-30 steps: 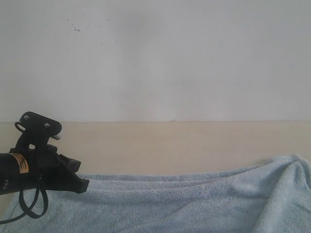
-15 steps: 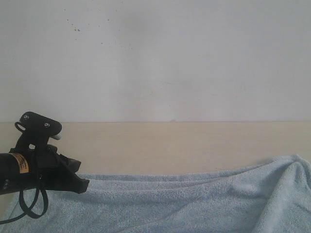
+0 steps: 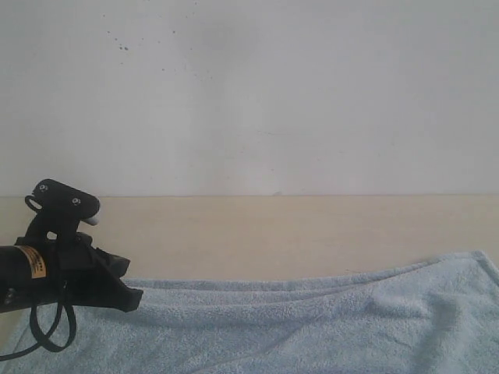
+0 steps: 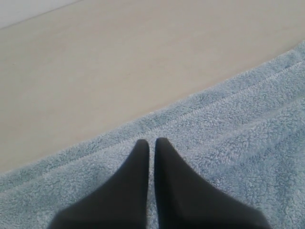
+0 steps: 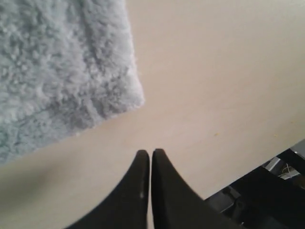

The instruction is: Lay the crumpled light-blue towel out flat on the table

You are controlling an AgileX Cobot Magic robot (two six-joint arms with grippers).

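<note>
The light-blue towel (image 3: 312,319) lies low across the near part of the beige table (image 3: 273,234), with shallow folds running along it. My left gripper (image 3: 131,296) hovers over the towel's far hem on the left. In the left wrist view that gripper (image 4: 151,141) is shut above the fluffy towel (image 4: 238,124), and nothing shows pinched between its fingers. In the right wrist view my right gripper (image 5: 150,152) is shut over the bare table (image 5: 214,86), a short way from a towel corner (image 5: 57,67) that lies flat. The exterior view does not show the right gripper.
A plain white wall (image 3: 249,93) rises behind the table. A black cable loop (image 3: 48,331) hangs under the left arm. In the right wrist view the table edge runs close by, with dark equipment (image 5: 267,195) beyond it.
The raised hump at the towel's right end has sunk, so that end now lies lower and flatter. The left arm has not moved.
</note>
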